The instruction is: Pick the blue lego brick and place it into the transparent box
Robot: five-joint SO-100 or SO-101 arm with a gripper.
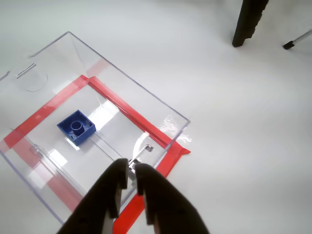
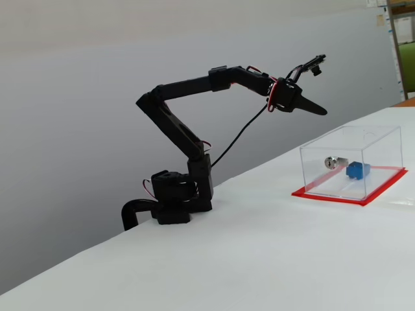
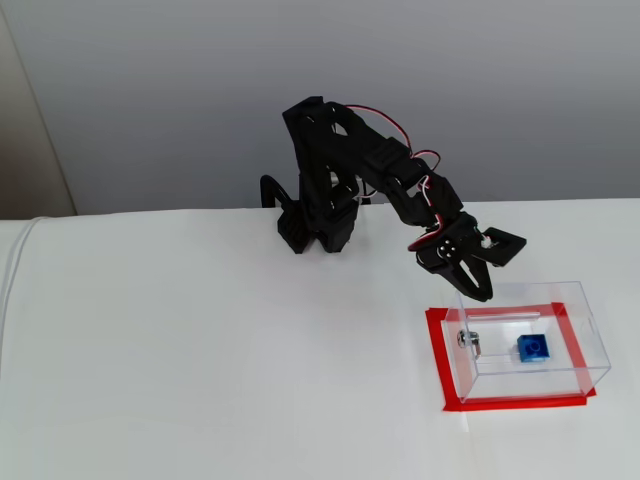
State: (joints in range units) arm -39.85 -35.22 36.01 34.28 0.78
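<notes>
The blue lego brick (image 1: 76,126) lies upside down on the floor of the transparent box (image 1: 122,92), which has clear walls and a red base. Both fixed views show the brick (image 2: 357,170) (image 3: 532,348) inside the box (image 2: 379,139) (image 3: 590,345). My gripper (image 1: 129,171) hangs above the box's near edge, shut, with nothing between its black fingers. In a fixed view the gripper (image 2: 322,112) is well above the left part of the box; in the other the gripper (image 3: 482,294) is over its left rim.
A small silver metal piece (image 1: 142,152) (image 2: 332,161) (image 3: 467,340) lies in the box near one wall. A dark post (image 1: 248,22) and a thin leg (image 1: 297,40) stand at the far edge of the white table. The arm's base (image 2: 172,201) sits left of the box.
</notes>
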